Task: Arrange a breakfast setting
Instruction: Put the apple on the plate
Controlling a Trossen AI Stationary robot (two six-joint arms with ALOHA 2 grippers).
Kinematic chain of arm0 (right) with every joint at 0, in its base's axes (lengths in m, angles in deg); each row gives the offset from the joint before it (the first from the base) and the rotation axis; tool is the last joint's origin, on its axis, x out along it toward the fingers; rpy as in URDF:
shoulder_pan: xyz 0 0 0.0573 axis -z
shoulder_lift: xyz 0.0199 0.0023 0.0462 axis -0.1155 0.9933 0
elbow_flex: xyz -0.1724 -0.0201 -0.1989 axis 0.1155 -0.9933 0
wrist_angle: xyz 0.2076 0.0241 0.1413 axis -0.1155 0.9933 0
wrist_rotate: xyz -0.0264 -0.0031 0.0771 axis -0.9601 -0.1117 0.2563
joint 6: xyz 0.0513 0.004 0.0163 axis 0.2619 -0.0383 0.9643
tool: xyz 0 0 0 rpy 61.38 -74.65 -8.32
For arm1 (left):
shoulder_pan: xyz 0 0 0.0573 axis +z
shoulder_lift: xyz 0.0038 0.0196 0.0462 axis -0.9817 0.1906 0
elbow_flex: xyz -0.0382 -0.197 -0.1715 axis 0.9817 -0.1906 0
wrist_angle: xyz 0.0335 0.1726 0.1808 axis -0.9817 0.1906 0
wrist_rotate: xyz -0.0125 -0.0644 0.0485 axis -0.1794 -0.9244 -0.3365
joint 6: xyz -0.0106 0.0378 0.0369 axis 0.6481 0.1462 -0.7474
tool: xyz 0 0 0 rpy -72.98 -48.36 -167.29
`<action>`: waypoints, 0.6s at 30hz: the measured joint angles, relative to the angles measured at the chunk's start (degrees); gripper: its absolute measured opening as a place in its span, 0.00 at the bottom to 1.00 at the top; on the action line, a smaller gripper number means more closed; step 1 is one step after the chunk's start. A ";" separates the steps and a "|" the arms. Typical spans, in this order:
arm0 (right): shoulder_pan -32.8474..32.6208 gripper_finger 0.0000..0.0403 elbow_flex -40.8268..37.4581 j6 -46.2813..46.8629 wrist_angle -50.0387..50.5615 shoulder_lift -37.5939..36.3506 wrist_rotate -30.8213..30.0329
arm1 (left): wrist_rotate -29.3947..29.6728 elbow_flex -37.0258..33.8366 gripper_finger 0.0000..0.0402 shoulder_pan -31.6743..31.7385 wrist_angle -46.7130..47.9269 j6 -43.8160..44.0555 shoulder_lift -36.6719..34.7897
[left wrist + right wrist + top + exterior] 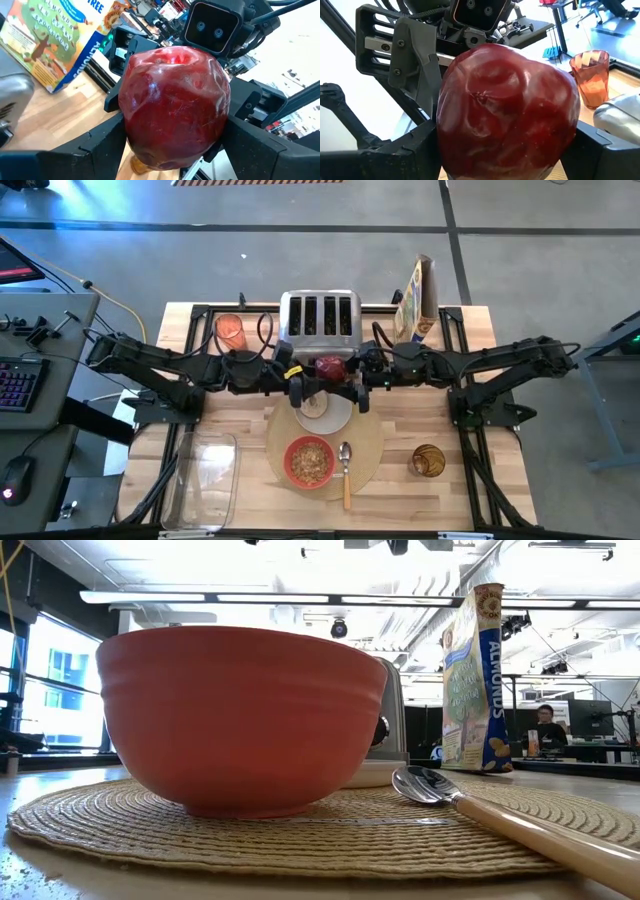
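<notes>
High view first, left to right: the clear plastic tub [203,475] sits at the near left corner, an orange cup [230,332] at the back left, and our left gripper [303,380] reaches in toward the middle, in front of the silver toaster [319,317]. Between the two arms we see the dark red fruit [331,367], raised over the small white plate [326,412] at the far edge of the round tan placemat [370,442]. Our right gripper [356,377] meets it from the other side, with the cereal box [416,302] behind that arm.

Both wrist views show the fruit [175,105] pinched on either side by dark fingers, so we judge both pairs of fingers closed against the fruit [507,120], mid hand-over.

On the mat, the red bowl [310,461] holds cereal and the wooden-handled metal spoon [346,473] lies just beside it; a small amber glass [427,460] stands off the mat to the right.

To do this well, we would let only one gripper release, and only once the other's hold is firm, then lower the fruit straight down so it cannot roll.
</notes>
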 joint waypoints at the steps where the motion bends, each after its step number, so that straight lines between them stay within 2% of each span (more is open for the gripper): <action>1: 0.00 0.70 0.00 0.13 0.06 0.00 0.10 | 0.00 0.00 0.70 -0.02 0.17 0.34 0.00; 8: 0.00 0.70 0.00 -1.63 0.27 0.00 -0.30 | 0.09 0.00 0.70 -0.03 0.21 -3.26 0.02; 14: 0.00 0.70 0.00 -0.91 0.29 0.00 -0.25 | 0.07 0.00 0.70 -0.05 0.26 -1.34 0.02; 18: 0.00 0.70 0.00 -1.84 0.33 0.02 -0.44 | 0.52 0.00 0.70 -0.03 0.19 -4.41 0.02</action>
